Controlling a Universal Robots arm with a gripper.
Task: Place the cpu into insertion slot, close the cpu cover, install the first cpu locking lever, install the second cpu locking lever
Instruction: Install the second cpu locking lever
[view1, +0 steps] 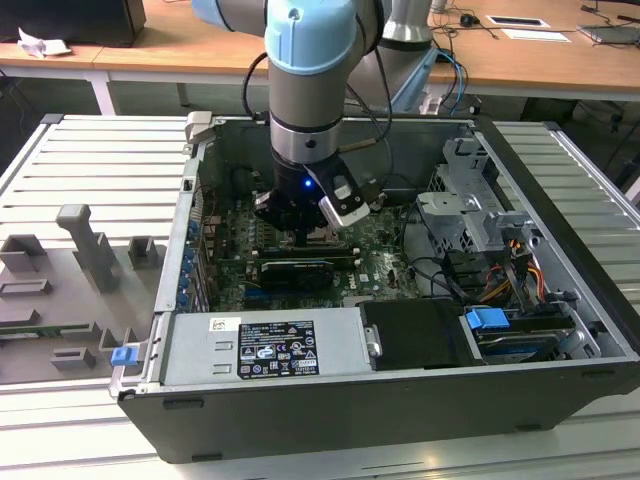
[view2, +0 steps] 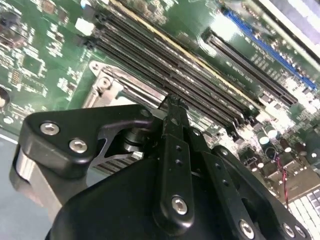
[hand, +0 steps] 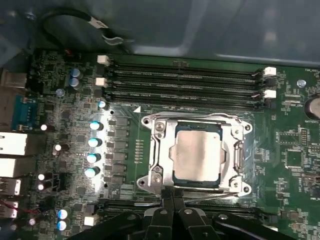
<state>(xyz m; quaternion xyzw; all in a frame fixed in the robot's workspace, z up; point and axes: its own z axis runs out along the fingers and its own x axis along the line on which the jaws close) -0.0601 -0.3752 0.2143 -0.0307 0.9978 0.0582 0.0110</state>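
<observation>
In the first wrist view the cpu (hand: 197, 155), a pale silver square, lies flat in the insertion slot (hand: 146, 121) on the green board. The silver cpu cover (hand: 159, 150) is folded down around it, framing the chip. A thin silver lever rod (hand: 212, 195) runs along the socket edge closest to my fingers. My gripper (hand: 173, 192) is shut, its black tips pressed together right at that edge of the socket, with nothing visibly between them. The second wrist view shows the gripper (view2: 172, 102) from behind, its tips low against the socket's metal frame (view2: 107, 82). In the exterior view the gripper (view1: 305, 235) is down inside the computer case.
Long black memory slots (hand: 185, 80) lie just beyond the socket, and a row of blue-topped capacitors (hand: 93, 142) stands beside it. The case walls (view1: 330, 400) enclose the board. A power supply (view1: 270, 345), a drive cage (view1: 470, 210) and loose cables (view1: 440, 275) sit nearby.
</observation>
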